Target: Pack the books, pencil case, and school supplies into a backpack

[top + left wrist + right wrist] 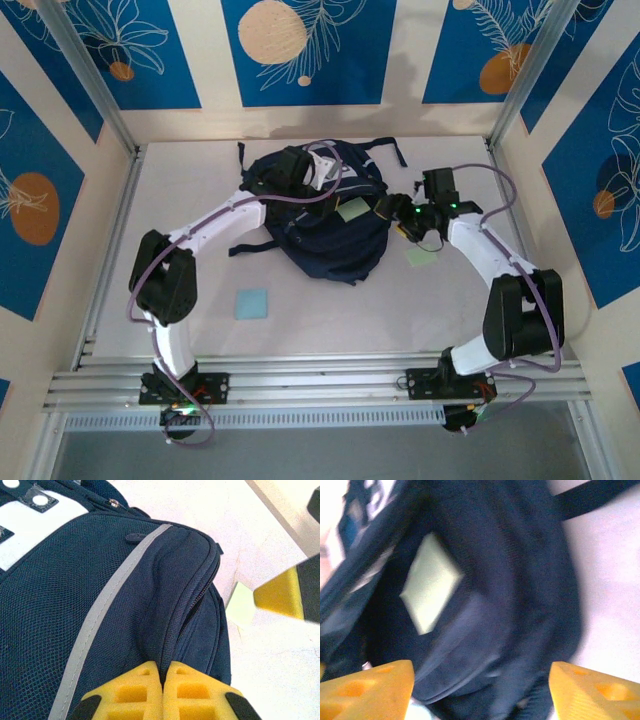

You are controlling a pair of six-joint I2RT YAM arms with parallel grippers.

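**Right gripper stands wide before the backpack, a pale green pad lying ahead of it**

At the middle of the tabletop, toward its far edge, the left gripper (163,672) is pinched tight on a fold of the backpack (320,240) by the zip. The right gripper (482,687) gapes wide and empty. The pale green pad (430,585) lies straight ahead of it, corner-on against dark fabric; whether inside the mouth is unclear. A light blue pad (251,303) waits near the front-left, closer to the busy left arm, and a pale green sheet (422,256) lies beside the right arm, probably the easier reach.
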